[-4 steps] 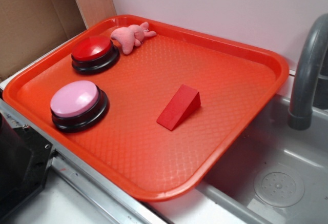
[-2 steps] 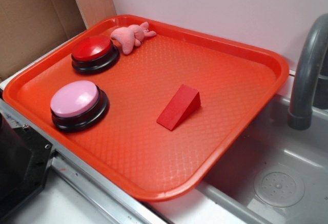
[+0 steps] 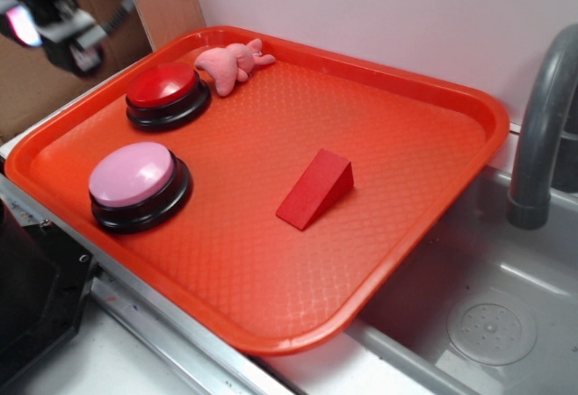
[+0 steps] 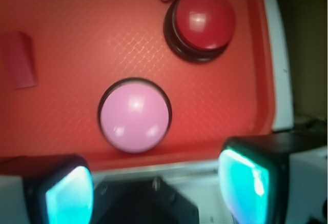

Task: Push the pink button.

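Note:
The pink button (image 3: 132, 174) (image 4: 134, 115), a pale pink dome on a black base, sits at the near left of the orange tray (image 3: 406, 178). My gripper (image 4: 156, 193) hangs high above the tray's left edge, with the pink button ahead of the fingertips. Its two teal-padded fingers (image 4: 69, 198) stand far apart with nothing between them. In the exterior view only part of the arm (image 3: 54, 15) shows at the top left, blurred.
A red-topped button (image 3: 167, 92) (image 4: 202, 21) sits farther back on the tray, a small pink plush toy (image 3: 233, 62) just behind it. A red wedge block (image 3: 316, 189) lies mid-tray. A grey sink (image 3: 492, 323) and faucet (image 3: 542, 133) are at right. A black block (image 3: 36, 296) lies below the tray's left corner.
The arm has come into the exterior view at the top left, where there was none before. Nothing on the tray has moved.

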`<state>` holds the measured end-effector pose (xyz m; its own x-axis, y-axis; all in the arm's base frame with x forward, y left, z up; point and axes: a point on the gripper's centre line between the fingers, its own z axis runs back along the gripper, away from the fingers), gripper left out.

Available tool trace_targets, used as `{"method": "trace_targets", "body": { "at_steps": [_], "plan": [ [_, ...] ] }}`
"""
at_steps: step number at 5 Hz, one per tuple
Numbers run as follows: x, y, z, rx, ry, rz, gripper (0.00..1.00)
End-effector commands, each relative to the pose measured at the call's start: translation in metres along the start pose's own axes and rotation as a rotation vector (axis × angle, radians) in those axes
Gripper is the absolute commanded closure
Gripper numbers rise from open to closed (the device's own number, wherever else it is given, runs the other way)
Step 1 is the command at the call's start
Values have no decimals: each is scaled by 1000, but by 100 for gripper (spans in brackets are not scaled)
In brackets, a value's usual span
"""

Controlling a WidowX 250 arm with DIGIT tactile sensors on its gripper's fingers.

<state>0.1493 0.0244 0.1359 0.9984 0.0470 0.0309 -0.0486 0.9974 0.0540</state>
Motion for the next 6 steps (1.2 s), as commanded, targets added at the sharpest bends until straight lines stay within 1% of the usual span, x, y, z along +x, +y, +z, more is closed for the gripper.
{"method": "trace_targets", "body": {
  "at_steps": [1,2,3,4,5,6],
  "plan": [
    [22,-4,-46,12,26,-10,0],
    [22,-5,-72,-5,39,17,0],
    [23,-10,-91,4,45,31,0],
    [20,-11,-110,-17,81,52,0],
    [21,-11,-102,-16,76,46,0],
    [16,-7,-62,-19,32,35,0]
  ]
}}
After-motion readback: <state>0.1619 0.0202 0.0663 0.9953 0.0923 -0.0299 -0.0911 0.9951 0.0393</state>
